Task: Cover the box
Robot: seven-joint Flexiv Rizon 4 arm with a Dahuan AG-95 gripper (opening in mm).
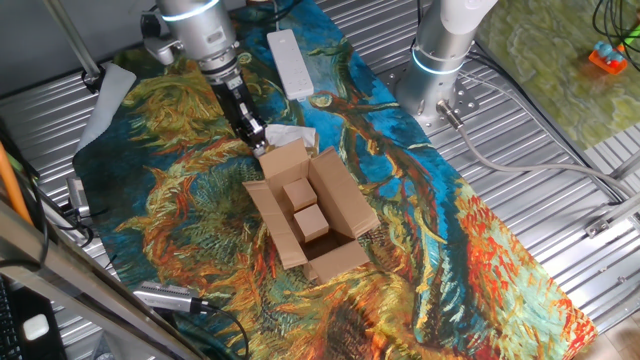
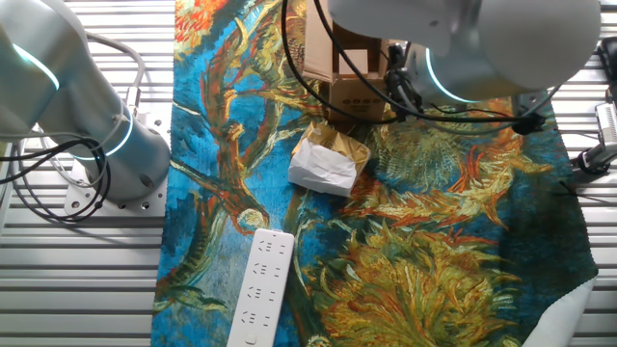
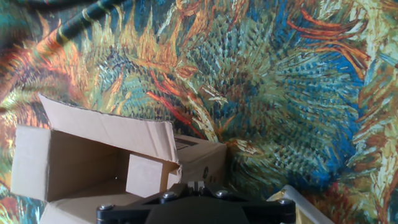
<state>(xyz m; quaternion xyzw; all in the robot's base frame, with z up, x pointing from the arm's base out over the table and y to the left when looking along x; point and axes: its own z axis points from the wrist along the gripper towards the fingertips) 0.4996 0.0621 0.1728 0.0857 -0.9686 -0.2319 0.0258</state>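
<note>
- The box [image 1: 312, 215] sits at the centre of one fixed view on the patterned cloth [image 1: 470, 250] that covers the surface; all four flaps stand or splay open.
- Two small cardboard blocks [image 1: 305, 208] lie inside, below the rim, so they should not obstruct closing.
- The pincer [image 1: 255, 139] sits at the upper-left flap [image 1: 283, 160], touching or just beside its top edge. It is closed; in the hand view its black body shows at the bottom edge.
- Recommended step: push this flap inward and down from its outer face, contacting near the free edge, not the hinge.
- Keep the push low and slow; the light box may slide on the cloth.
- The crumpled paper packet [image 2: 323, 166] lies just beside the box and should be avoided.
</note>
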